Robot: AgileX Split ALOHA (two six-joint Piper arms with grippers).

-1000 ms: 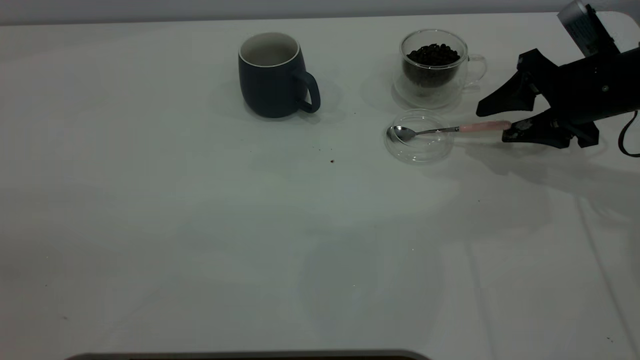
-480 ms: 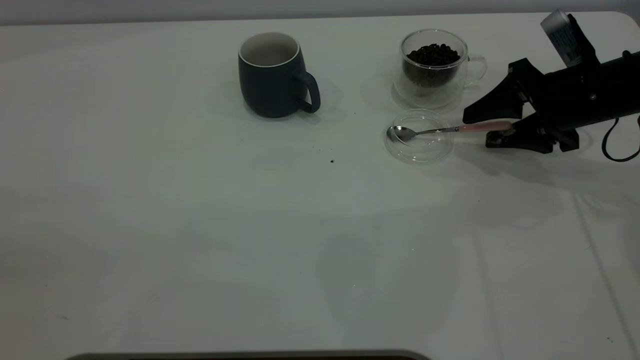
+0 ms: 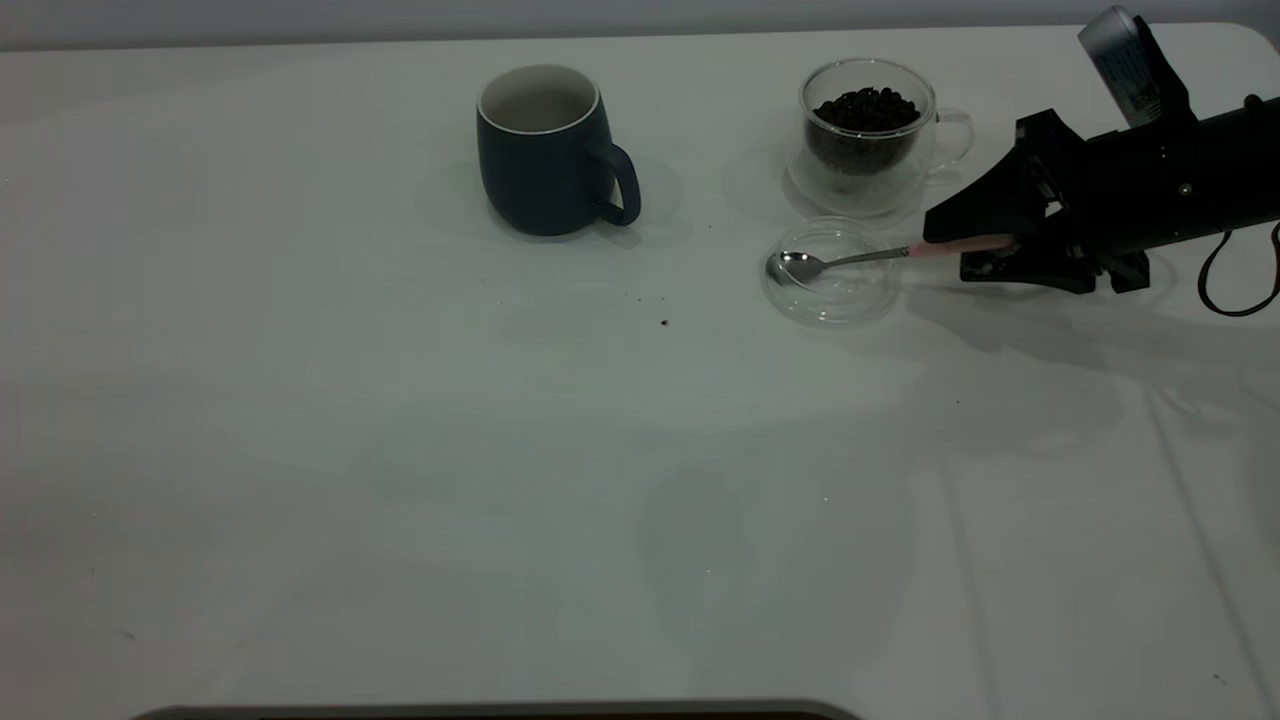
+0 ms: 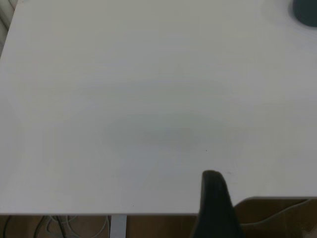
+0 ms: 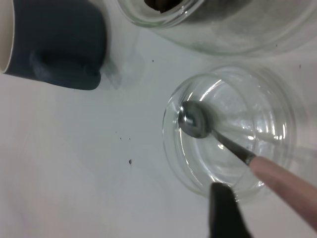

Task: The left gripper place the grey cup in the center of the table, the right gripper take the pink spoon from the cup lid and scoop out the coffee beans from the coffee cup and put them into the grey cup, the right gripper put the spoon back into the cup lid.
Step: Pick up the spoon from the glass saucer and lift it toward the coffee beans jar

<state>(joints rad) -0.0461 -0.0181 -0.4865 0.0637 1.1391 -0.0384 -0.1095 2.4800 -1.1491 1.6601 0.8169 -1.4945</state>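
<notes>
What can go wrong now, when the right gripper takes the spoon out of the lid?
The right gripper is closing on only the far end of the pink spoon, so the spoon may tip or slip. Its bowl lies inside the glass lid and could drag it. The coffee cup stands close behind and could be bumped.
</notes>
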